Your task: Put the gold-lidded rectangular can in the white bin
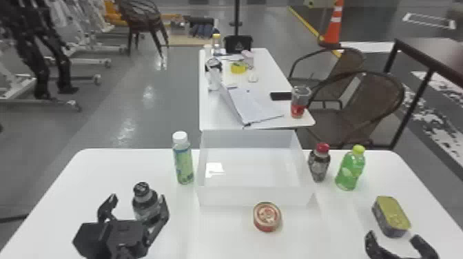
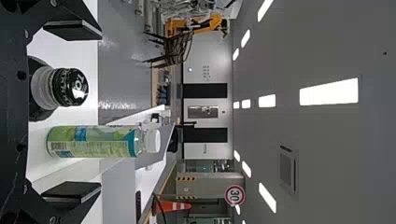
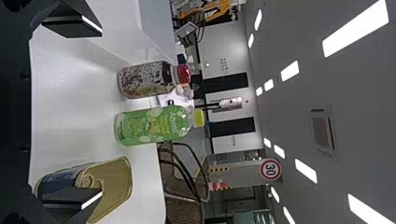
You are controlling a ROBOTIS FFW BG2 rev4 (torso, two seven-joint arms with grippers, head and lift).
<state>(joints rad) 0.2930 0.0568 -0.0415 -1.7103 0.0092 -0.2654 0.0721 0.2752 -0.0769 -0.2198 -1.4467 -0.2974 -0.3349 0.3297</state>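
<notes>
The gold-lidded rectangular can (image 1: 392, 216) stands at the table's right side. Just on the near side of it is my right gripper (image 1: 399, 246), open, with nothing between its fingers. In the right wrist view the can (image 3: 112, 184) is partly behind one finger of the open right gripper (image 3: 74, 112). The white bin (image 1: 255, 196) sits at the table's middle and holds nothing. My left gripper (image 1: 136, 206) is parked open at the left by a dark-capped bottle (image 1: 144, 203); the left wrist view shows the left gripper (image 2: 72, 109) with its fingers wide apart.
A round red can (image 1: 267, 217) lies in front of the bin. A green-labelled bottle (image 1: 183, 162) stands left of the bin. To its right are a red-capped bottle (image 1: 318, 165) and a green bottle (image 1: 350, 170), beyond the gold-lidded can.
</notes>
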